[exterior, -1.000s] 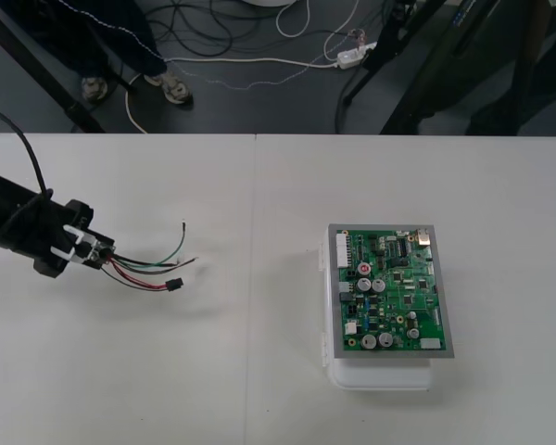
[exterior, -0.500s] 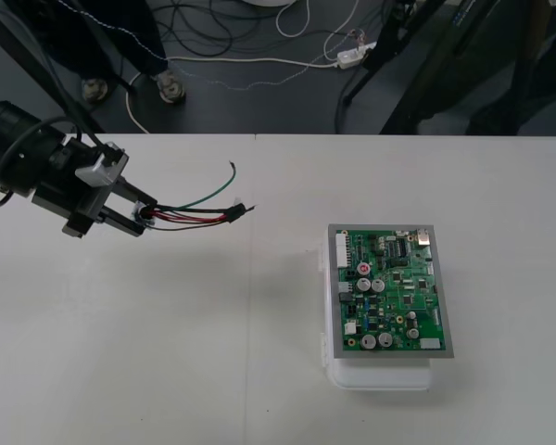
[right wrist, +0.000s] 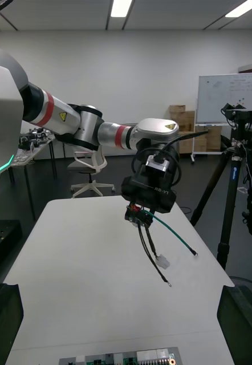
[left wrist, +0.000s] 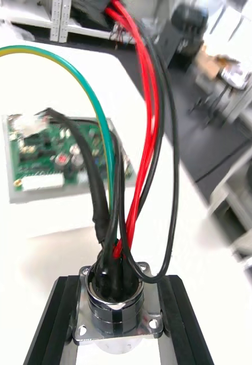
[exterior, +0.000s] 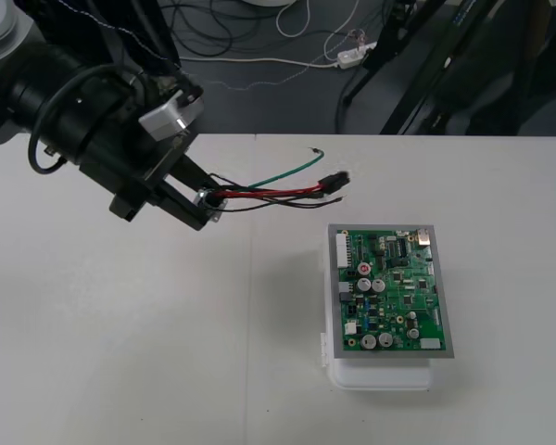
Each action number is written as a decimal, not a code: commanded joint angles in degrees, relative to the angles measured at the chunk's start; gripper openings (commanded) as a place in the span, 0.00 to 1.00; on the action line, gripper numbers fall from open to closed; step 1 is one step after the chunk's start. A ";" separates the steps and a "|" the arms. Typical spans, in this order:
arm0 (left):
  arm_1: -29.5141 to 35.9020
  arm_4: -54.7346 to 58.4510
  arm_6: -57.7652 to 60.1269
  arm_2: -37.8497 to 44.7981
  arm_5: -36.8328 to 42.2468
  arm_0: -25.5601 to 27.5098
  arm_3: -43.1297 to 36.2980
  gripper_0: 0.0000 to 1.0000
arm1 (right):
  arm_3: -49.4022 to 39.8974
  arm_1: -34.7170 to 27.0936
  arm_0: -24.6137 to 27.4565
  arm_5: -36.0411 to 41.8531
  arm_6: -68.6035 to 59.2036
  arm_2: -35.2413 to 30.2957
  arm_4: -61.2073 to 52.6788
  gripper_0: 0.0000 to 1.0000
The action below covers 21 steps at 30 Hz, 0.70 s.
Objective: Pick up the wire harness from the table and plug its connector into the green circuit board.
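Observation:
My left gripper (exterior: 202, 209) is raised above the table's left-centre, shut on the round metal socket (exterior: 208, 198) of the wire harness. Its red, black and green wires (exterior: 273, 192) stretch right through the air, the red ones to the small black plug (exterior: 333, 181), which hangs just beyond the far-left corner of the green circuit board (exterior: 391, 291). The left wrist view shows the flanged socket (left wrist: 114, 296) clamped between the black fingers (left wrist: 46, 319), with the board (left wrist: 52, 154) beyond. In the right wrist view the left gripper (right wrist: 141, 215) dangles the harness (right wrist: 154, 251); my right gripper (right wrist: 121, 288) is open.
The board rests on a white base (exterior: 380, 375) at the table's right-centre. A table seam (exterior: 254, 306) runs front to back just left of the board. Cables and tripod legs lie on the dark floor (exterior: 287, 65) past the far edge.
My left gripper has lifted the harness off the table's left side and carried it up and to the right; the plug now hangs near the board's far-left corner.

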 commanded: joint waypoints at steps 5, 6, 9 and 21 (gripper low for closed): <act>-9.98 1.08 4.57 3.14 -5.20 -5.75 -1.40 0.00 | -0.17 0.45 -1.10 -0.32 1.68 0.68 0.15 1.00; -11.13 1.08 5.80 3.84 -5.81 -5.67 -1.31 0.00 | -0.17 0.45 -1.10 -0.32 1.68 0.68 0.15 1.00; -14.47 0.99 8.62 5.77 -7.22 -5.67 -0.35 0.00 | -0.17 0.45 -1.10 -0.32 1.68 0.68 0.15 1.00; -20.79 -1.73 12.40 8.50 -7.22 -5.58 3.79 0.00 | -0.17 0.45 -1.10 -0.32 1.68 0.68 0.15 1.00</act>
